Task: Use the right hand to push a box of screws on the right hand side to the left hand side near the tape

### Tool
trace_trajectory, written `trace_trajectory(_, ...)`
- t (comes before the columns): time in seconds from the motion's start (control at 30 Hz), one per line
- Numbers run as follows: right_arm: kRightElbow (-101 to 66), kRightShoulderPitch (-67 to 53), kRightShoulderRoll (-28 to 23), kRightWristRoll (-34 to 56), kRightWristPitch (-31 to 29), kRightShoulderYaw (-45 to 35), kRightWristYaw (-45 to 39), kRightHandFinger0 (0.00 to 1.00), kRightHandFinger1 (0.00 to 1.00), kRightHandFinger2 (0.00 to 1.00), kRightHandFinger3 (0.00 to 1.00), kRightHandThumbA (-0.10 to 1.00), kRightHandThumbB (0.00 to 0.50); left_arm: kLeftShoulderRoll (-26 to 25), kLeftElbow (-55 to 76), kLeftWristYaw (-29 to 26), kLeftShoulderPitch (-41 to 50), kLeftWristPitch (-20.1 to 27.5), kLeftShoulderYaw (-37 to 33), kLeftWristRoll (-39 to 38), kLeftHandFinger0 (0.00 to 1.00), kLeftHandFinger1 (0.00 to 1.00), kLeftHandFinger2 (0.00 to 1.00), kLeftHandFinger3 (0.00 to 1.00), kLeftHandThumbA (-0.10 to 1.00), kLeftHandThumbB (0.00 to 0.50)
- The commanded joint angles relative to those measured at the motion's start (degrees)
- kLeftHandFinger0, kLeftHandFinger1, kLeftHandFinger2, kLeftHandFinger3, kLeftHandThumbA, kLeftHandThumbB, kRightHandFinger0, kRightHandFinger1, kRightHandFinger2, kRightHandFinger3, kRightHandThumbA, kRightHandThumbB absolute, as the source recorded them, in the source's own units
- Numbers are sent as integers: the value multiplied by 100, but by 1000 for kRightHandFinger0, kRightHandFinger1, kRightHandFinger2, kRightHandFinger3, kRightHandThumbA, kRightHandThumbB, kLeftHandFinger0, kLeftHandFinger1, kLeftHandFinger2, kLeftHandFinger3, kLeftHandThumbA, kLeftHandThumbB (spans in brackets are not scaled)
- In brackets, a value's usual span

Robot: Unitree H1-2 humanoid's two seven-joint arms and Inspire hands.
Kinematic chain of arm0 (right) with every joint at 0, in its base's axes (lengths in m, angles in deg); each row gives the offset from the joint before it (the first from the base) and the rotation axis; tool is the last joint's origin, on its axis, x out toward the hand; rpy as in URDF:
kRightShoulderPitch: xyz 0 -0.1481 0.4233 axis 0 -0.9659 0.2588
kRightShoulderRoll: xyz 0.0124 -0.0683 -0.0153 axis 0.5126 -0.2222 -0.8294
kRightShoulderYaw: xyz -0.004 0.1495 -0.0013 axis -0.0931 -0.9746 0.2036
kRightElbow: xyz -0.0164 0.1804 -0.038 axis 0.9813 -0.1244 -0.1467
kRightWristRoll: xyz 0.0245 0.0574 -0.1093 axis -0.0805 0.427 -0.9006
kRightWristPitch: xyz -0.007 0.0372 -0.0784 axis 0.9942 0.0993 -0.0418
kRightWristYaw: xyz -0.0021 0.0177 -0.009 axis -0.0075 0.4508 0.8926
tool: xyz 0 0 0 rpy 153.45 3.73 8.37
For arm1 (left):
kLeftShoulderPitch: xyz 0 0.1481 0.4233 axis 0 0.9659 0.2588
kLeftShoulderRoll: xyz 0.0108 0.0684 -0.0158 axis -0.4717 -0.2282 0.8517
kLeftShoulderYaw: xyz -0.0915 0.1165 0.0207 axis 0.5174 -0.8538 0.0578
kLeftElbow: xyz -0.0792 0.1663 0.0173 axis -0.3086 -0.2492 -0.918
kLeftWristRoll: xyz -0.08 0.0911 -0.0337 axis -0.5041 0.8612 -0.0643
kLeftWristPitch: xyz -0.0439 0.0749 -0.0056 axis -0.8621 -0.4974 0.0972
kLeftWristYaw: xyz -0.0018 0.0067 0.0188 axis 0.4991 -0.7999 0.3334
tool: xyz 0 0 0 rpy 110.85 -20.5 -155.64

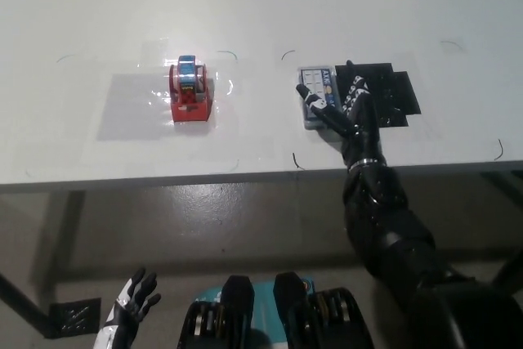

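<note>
Head view is showing the black right robot hand (347,104) reaching over the white worktop (261,6), its fingers spread apart and clamped on nothing. It is lying against the right side of the box (316,96), with one finger laid across the box's lower right part. That placement is making sense for a push: the hand is sitting on the side away from the tape (189,89), so a sweep toward the robot's left would be driving the box that way rather than lifting it.

The box is resting flat on the worktop right of centre, near the front edge, well apart from the tape. It is sitting at the left edge of a black patch (392,91) on the worktop, which the hand is partly covering. The tape, a red dispenser with a blue roll, is standing on a faintly grey rectangle (135,105) left of centre, seemingly the target area. The push is judged to be barely begun, since most of the gap is still lying open.

The white left robot hand (131,300) is hanging low at the lower left, below the worktop edge, its fingers apart and holding nothing.

The worktop is looking smooth and glossy, with thin curved marks around both zones, so the box should be sliding easily. Below the front edge a grey-brown floor (245,226) is showing.
</note>
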Motion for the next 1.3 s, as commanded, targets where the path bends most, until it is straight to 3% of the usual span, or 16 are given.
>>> trace_trajectory(0.0, 62, 206, 454, 125, 159, 16, -227, 1000, 1000, 1000, 1000, 1000, 151, -3, 148, 72, 15, 192, -47, -100, 1000, 1000, 1000, 1000, 984, 61)
trace_trajectory(0.3, 118, 292, 702, 306, 332, -109, -316, 1000, 1000, 1000, 1000, 1000, 203, -10, 212, 121, 37, 132, -88, -261, 1000, 1000, 1000, 1000, 935, 69)
trace_trajectory(0.5, 131, 323, 854, 372, 301, -167, -317, 1000, 1000, 1000, 1000, 1000, 202, -35, 227, 137, 32, 180, -71, -185, 1000, 1000, 1000, 1000, 953, 68)
trace_trajectory(0.67, 124, 368, 1030, 470, 318, -255, -292, 1000, 1000, 1000, 1000, 1000, 238, -11, 352, 75, 50, 111, -29, -61, 1000, 1000, 1000, 1000, 951, 61)
trace_trajectory(0.73, 126, 395, 1087, 541, 415, -327, -335, 1000, 1000, 1000, 1000, 1000, 287, 37, 372, -3, 39, 136, 20, 31, 1000, 1000, 1000, 1000, 922, 40)
trace_trajectory(0.93, 135, 417, 1154, 680, 389, -472, -320, 1000, 1000, 1000, 1000, 1000, 278, 62, 330, -51, -6, 208, 101, 86, 1000, 1000, 1000, 1000, 904, 29)
trace_trajectory(0.97, 133, 413, 1168, 734, 366, -525, -314, 1000, 1000, 1000, 1000, 1000, 265, 66, 322, -53, -7, 198, 105, 88, 1000, 1000, 1000, 1000, 921, 49)
trace_trajectory(1.03, 146, 441, 1224, 839, 392, -657, -229, 1000, 1000, 1000, 1000, 1000, 260, 38, 335, -19, 1, 140, 117, 28, 1000, 1000, 1000, 1000, 928, 47)
trace_trajectory(1.1, 115, 412, 1299, 1027, 300, -847, -307, 1000, 1000, 1000, 1000, 1000, 222, 45, 275, -12, -14, 207, 116, 18, 1000, 1000, 1000, 1000, 931, 49)
trace_trajectory(1.27, 118, 354, 1538, 1431, 283, -1309, -386, 1000, 1000, 1000, 1000, 1000, 258, 20, 276, 37, -21, 205, 81, 17, 1000, 1000, 1000, 1000, 964, 45)
